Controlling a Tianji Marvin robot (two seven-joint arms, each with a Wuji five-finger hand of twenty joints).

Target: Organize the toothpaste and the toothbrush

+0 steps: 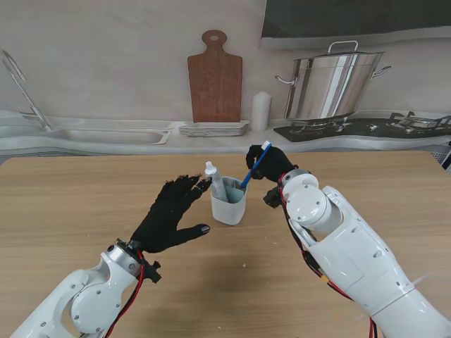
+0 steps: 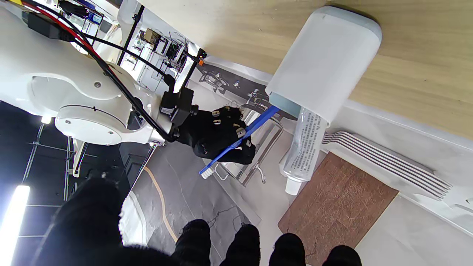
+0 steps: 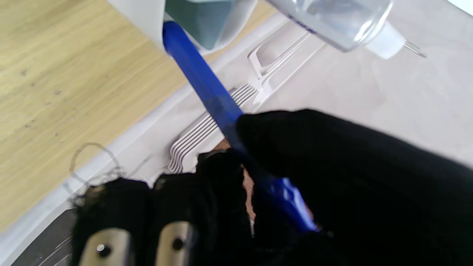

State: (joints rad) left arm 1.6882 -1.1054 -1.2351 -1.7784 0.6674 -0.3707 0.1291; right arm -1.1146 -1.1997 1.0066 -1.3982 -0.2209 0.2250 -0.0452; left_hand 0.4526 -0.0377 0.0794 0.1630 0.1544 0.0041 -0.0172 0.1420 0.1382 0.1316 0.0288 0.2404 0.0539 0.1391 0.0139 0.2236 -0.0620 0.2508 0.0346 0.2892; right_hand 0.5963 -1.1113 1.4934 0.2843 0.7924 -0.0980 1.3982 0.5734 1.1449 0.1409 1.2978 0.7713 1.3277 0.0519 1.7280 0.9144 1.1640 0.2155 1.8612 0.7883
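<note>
Right hand (image 1: 271,163) pinches blue toothbrush (image 1: 255,165) leaning in grey cup (image 1: 229,203); left hand (image 1: 171,213) spread, holding nothing

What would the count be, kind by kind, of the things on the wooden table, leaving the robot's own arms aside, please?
Toothpaste tube: 1, standing in the cup
Toothbrush: 1, blue, handle end in the cup, held by the right hand
Cup: 1, pale grey
Total: 3
</note>
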